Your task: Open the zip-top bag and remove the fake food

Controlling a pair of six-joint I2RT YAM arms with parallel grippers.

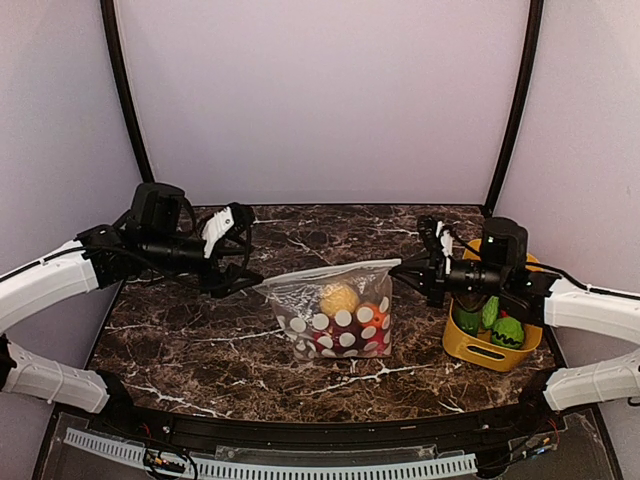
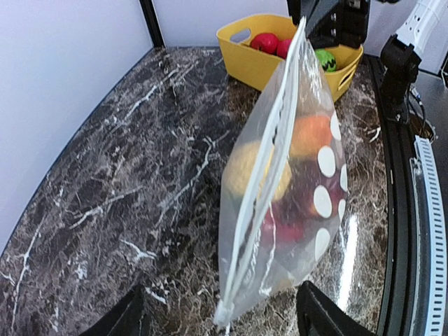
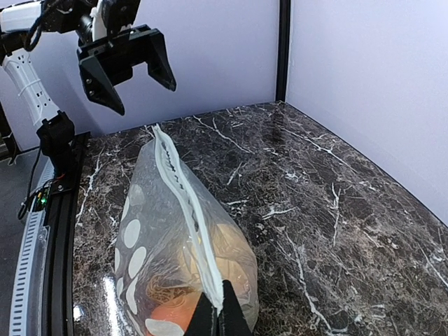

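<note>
1. Right gripper [image 1: 408, 268]: clamped on the right top corner of the zip-top bag [image 1: 335, 318].
2. Left gripper [image 3: 142, 91]: jaws wide, holding nothing, just beside the bag's left corner.
3. Bag stands mid marble table [image 1: 190, 340], zip strip uppermost and closed; fake food [image 1: 340, 298] inside.

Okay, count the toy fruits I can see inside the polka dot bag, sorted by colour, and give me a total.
Yellow fruit: 1
Orange-red fruit: 1
Dark maroon fruit: 1
Bright red fruit: at least 1
Total: at least 4 visible through the zip-top bag; any more behind them would be hidden.
</note>
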